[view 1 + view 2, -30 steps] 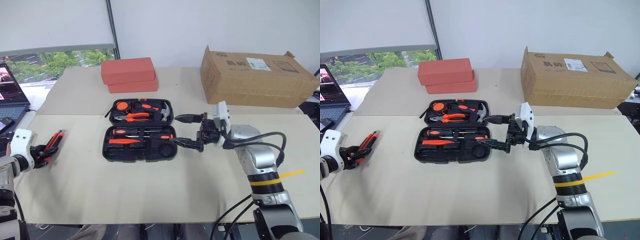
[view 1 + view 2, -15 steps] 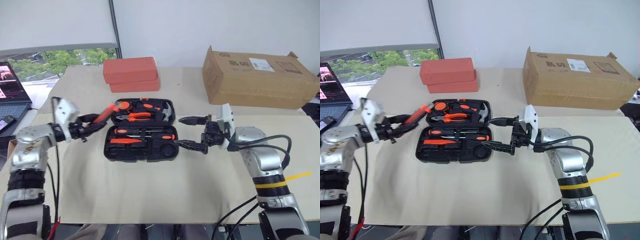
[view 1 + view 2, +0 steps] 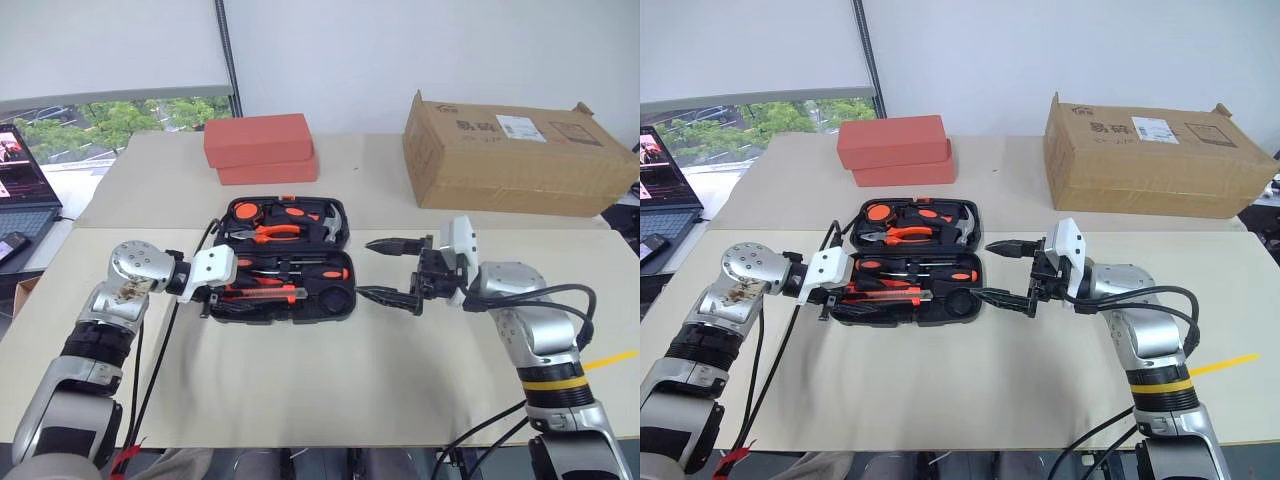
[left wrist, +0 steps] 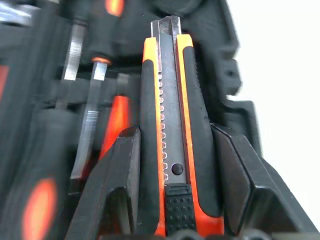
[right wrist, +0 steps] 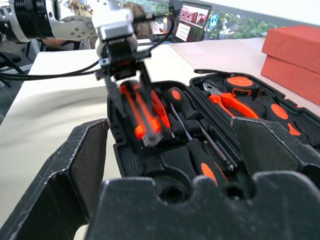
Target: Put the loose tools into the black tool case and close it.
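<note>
The black tool case (image 3: 338, 262) lies open on the table, with screwdrivers (image 3: 292, 266) in its near half and pliers and a hammer in the far half. My left gripper (image 3: 243, 291) is shut on the black-and-orange utility knife (image 4: 169, 125), holding it low over the left part of the near half; I cannot tell whether it touches the recess. Its fingers (image 4: 120, 190) clamp the knife's sides. In the right wrist view the knife (image 5: 141, 119) angles down toward the case (image 5: 135, 162). My right gripper (image 3: 382, 269) hovers open just right of the case, holding nothing.
Two stacked red boxes (image 3: 260, 149) sit behind the case and a cardboard box (image 3: 515, 152) stands at the back right. A laptop (image 3: 24, 181) sits beyond the table's left edge. Bare table lies in front of the case.
My left gripper has swung right from the table's left edge to over the case, carrying the knife and rolling its wrist. The right gripper has hardly moved and stays open.
</note>
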You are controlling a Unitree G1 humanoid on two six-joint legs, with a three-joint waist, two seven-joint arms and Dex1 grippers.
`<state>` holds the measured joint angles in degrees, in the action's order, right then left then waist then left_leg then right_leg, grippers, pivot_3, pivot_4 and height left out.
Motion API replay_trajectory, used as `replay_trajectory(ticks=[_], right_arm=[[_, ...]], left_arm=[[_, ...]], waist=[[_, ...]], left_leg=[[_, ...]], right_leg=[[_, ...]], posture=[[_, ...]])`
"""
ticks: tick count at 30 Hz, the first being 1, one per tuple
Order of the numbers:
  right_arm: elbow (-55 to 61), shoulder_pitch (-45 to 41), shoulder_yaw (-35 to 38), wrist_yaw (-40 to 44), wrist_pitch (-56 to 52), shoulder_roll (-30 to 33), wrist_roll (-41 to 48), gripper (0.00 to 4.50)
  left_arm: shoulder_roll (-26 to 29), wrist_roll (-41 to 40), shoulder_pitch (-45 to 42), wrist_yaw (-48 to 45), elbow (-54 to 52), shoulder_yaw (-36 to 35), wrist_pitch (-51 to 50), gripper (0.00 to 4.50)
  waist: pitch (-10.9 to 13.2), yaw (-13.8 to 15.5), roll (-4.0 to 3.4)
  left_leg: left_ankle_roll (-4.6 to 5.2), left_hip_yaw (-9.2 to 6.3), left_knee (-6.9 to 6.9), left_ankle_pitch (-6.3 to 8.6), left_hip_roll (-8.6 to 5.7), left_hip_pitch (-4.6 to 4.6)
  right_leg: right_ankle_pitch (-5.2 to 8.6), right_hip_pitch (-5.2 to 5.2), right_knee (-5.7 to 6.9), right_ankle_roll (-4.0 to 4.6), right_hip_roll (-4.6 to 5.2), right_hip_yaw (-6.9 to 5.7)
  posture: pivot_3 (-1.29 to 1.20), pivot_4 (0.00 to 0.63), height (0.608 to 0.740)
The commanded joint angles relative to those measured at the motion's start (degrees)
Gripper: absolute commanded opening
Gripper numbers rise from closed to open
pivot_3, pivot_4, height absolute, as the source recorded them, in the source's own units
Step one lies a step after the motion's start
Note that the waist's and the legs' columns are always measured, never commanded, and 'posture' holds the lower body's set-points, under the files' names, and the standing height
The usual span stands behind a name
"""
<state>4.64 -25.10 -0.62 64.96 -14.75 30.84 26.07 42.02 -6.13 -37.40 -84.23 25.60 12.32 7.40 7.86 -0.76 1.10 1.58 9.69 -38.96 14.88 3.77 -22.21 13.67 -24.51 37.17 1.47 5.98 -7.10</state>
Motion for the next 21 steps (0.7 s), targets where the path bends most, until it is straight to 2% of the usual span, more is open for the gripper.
replay_trajectory(ticks=[1, 6, 8, 9, 13, 15, 17, 21], right_arm=[[2.58, -0.16, 1.69, -0.60, -0.05, 0.68, 1.58, 4.50], [2.61, -0.50, 1.52, -0.84, -0.15, 0.80, 1.52, 4.50], [2.62, -0.46, 1.46, -0.81, -0.11, 0.87, 1.52, 4.50], [2.69, -0.39, 1.42, -0.84, -0.11, 0.88, 1.54, 4.50], [2.60, -0.28, 1.34, -0.80, -0.06, 0.89, 1.55, 4.50], [2.39, -0.32, 1.26, -0.63, 0.06, 0.90, 1.50, 4.50], [1.99, -0.45, 1.16, -0.42, 0.30, 0.88, 1.37, 4.50], [1.15, -0.71, 0.82, -0.12, 0.88, 0.43, 1.02, 4.50]], left_arm=[[-0.92, 1.64, -2.52, 0.22, 0.19, 0.79, 1.50, 1.65], [-1.29, 2.44, -3.26, -0.21, 1.57, 1.03, 1.21, 1.65], [-1.02, 3.83, -3.74, 1.04, 2.92, 1.15, 2.89, 2.66], [-1.08, 3.57, -3.73, 1.01, 3.02, 0.93, 2.74, 2.80], [-1.86, 2.49, -3.64, 3.29, 2.72, -1.09, 3.19, 4.38], [-1.95, 1.31, -4.00, 4.07, 2.14, -2.57, 3.28, 4.48], [-2.57, -4.36, -4.73, 3.65, -0.75, -6.02, -1.93, 4.48], [-3.83, -10.77, -5.09, 3.81, -4.45, -9.69, -8.43, 4.48]], waist=[[0.00, 0.07, 0.00], [0.00, -0.05, 0.00], [0.00, -0.05, 0.00], [0.00, -0.04, 0.00], [0.00, -0.05, 0.00], [0.00, 0.00, 0.00], [0.00, 0.02, 0.01], [0.00, 0.01, 0.01]], left_leg=[[0.01, 0.00, 0.00, 0.01, -0.01, 0.01], [0.02, 0.00, 0.00, 0.01, -0.01, 0.00], [0.01, 0.00, 0.00, 0.00, 0.00, 0.01], [0.01, -0.01, 0.00, 0.00, 0.00, 0.01], [0.03, -0.01, -0.01, 0.01, 0.00, 0.02], [0.03, -0.01, 0.00, 0.01, 0.00, 0.01], [0.03, -0.01, -0.01, 0.01, 0.00, 0.00], [0.03, -0.03, -0.04, 0.01, 0.01, -0.02]], right_leg=[[0.00, 0.01, 0.00, 0.00, 0.00, 0.00], [0.00, 0.01, 0.00, 0.00, 0.00, 0.00], [0.00, 0.01, 0.00, 0.00, -0.01, 0.01], [0.00, 0.01, 0.00, 0.00, -0.01, 0.00], [0.00, 0.02, 0.00, 0.00, 0.00, 0.01], [0.00, 0.02, -0.01, 0.00, 0.00, 0.01], [0.00, 0.02, -0.02, 0.00, 0.00, -0.01], [0.00, 0.02, -0.01, -0.01, 0.01, -0.01]], posture=[[0.00, 0.150, 0.711], [0.00, 0.150, 0.711], [0.00, 0.150, 0.711], [0.00, 0.150, 0.711], [0.00, 0.150, 0.711], [0.00, 0.150, 0.711], [0.00, 0.150, 0.711], [0.00, 0.150, 0.711]])
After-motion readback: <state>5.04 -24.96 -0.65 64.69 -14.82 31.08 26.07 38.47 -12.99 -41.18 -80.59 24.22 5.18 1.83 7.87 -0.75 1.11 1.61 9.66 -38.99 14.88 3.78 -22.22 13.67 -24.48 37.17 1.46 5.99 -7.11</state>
